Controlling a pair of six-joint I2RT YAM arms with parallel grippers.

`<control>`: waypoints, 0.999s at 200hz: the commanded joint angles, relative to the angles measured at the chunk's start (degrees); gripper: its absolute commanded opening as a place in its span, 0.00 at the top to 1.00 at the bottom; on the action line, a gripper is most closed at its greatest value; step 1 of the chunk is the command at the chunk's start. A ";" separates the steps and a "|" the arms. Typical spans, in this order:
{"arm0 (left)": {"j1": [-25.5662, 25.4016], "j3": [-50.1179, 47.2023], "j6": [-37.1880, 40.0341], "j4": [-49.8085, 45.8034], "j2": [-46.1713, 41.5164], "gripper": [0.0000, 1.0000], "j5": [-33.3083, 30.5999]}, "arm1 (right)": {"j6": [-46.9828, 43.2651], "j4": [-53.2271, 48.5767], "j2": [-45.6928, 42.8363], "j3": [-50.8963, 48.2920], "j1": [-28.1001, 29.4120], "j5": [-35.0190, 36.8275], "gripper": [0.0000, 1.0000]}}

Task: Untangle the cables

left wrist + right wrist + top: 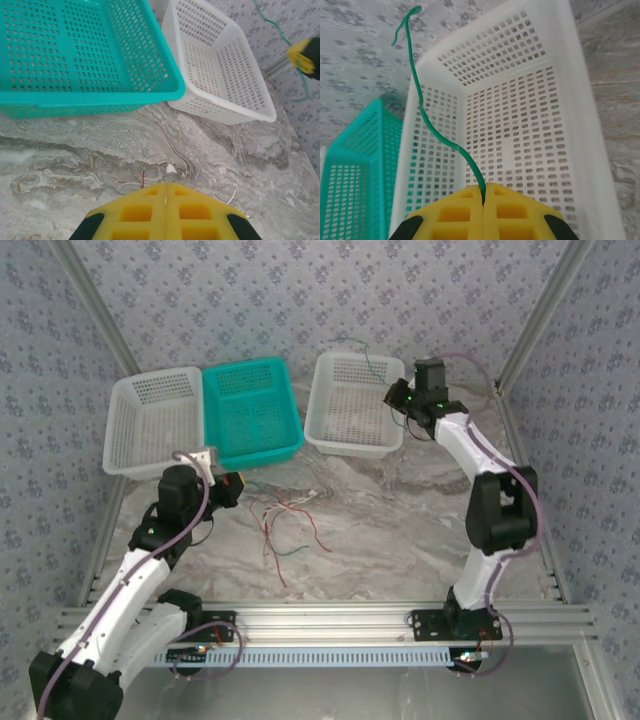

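right claw (pixel 484 194) over white basket (pixel 582 125), pinching green cable (pixel 419 107) | left claw (pixel 165 192) low, closed, hold unclear

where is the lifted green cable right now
In the right wrist view, the green cable sticks up from the shut right gripper, above the right-hand white basket.

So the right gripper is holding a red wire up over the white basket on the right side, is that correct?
Not quite. The wire pinched in the right gripper is a green wire, not a red one. The right wrist view shows it rising from between the closed fingers, over the white basket on the right side.
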 commanded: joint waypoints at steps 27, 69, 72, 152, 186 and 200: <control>-0.85 4.92 4.19 4.85 4.20 1.00 3.44 | 1.34 -6.38 11.81 12.16 2.29 -3.42 0.74; -3.09 4.42 4.37 4.81 3.79 1.00 3.69 | 0.40 -9.59 9.45 13.59 2.71 -1.03 0.44; -3.26 4.42 4.37 4.84 3.74 1.00 3.67 | 0.18 -9.77 8.89 13.64 2.76 -0.85 0.44; -8.31 9.74 6.17 3.45 6.79 1.00 2.50 | -13.76 -10.23 -16.14 1.76 5.59 -10.23 0.39; -9.96 12.23 6.48 4.04 9.01 1.00 1.74 | -21.88 -9.54 -27.11 -8.05 11.88 -13.19 0.35; -10.60 13.01 6.66 4.43 9.63 1.00 1.56 | -22.47 -7.81 -30.36 -13.10 15.54 -12.90 0.32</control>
